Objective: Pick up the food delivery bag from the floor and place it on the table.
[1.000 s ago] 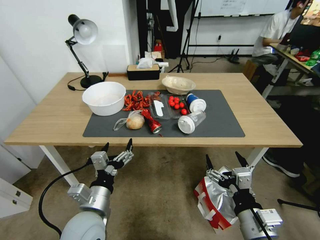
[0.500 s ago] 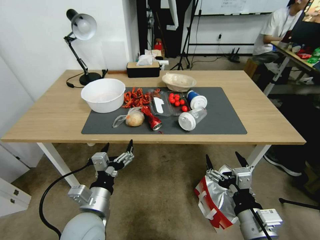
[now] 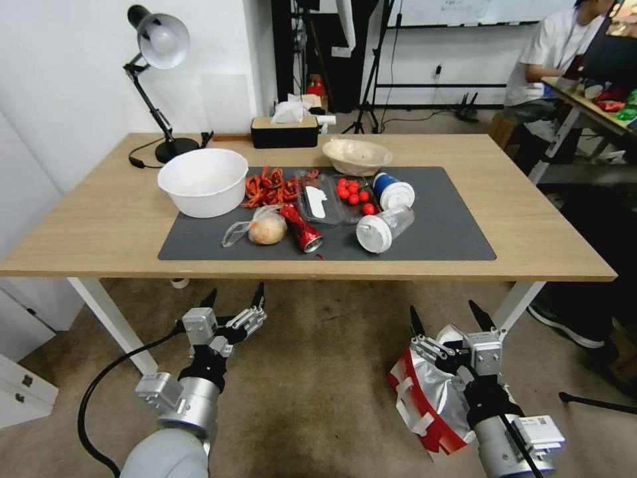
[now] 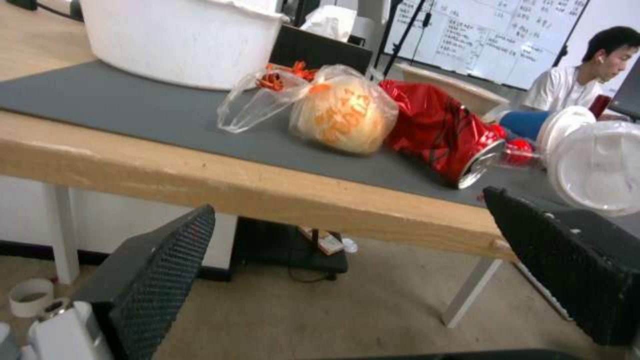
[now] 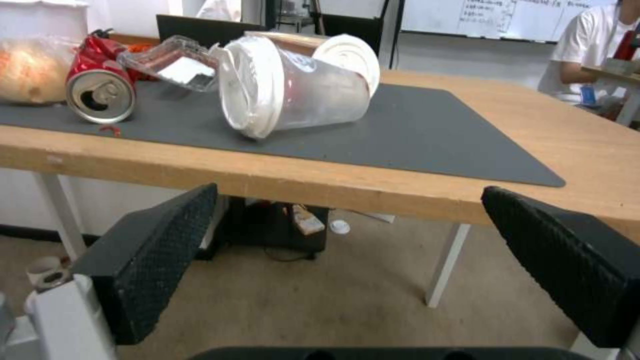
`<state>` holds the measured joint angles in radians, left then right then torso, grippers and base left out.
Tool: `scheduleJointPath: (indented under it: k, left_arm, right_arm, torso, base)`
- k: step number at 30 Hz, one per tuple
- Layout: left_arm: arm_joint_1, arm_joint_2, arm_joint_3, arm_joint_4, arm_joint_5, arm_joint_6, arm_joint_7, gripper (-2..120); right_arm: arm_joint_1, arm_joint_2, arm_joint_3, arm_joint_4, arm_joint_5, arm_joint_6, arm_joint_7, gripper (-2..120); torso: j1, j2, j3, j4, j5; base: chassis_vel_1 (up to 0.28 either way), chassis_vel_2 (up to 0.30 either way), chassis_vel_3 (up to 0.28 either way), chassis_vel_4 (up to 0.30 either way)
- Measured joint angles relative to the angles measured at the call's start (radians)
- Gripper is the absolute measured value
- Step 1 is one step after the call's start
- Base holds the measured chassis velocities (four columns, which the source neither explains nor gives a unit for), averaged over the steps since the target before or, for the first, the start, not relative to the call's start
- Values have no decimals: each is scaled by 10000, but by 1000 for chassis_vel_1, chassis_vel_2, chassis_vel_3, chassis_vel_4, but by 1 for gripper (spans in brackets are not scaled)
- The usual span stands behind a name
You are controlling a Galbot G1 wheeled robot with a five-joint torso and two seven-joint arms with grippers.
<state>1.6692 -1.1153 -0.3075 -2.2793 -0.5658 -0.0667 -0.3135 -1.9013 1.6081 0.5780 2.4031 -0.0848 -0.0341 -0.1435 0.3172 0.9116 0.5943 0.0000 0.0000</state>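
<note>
I'm in an office-like lab room: a written-on whiteboard (image 4: 497,42) on the far wall, tripod stands (image 3: 371,79) on carpet, a desk lamp (image 3: 156,73), and a second cluttered desk (image 3: 590,106) alongside.

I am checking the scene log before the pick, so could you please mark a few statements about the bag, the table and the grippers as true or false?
1. The food delivery bag lies on the floor. True.
2. The right gripper is shut on a strap. False: its fingers are open, holding nothing.
3. The left gripper is open in front of the table edge. True.
4. The clear cup stands upright. False: it lies on its side on the grey mat.
</note>
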Motion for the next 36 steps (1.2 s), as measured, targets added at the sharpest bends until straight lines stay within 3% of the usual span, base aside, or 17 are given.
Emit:
scheduleJointPath:
  k: [36]
  left_arm:
    - [111, -59, 23, 339, 260, -276, 5, 100]
  right_arm:
    - [-45, 0, 187, 23, 590, 0, -142, 100]
  torso:
    - [-679, -1622, -940, 0, -1]
  base:
    - [0, 0, 0, 0]
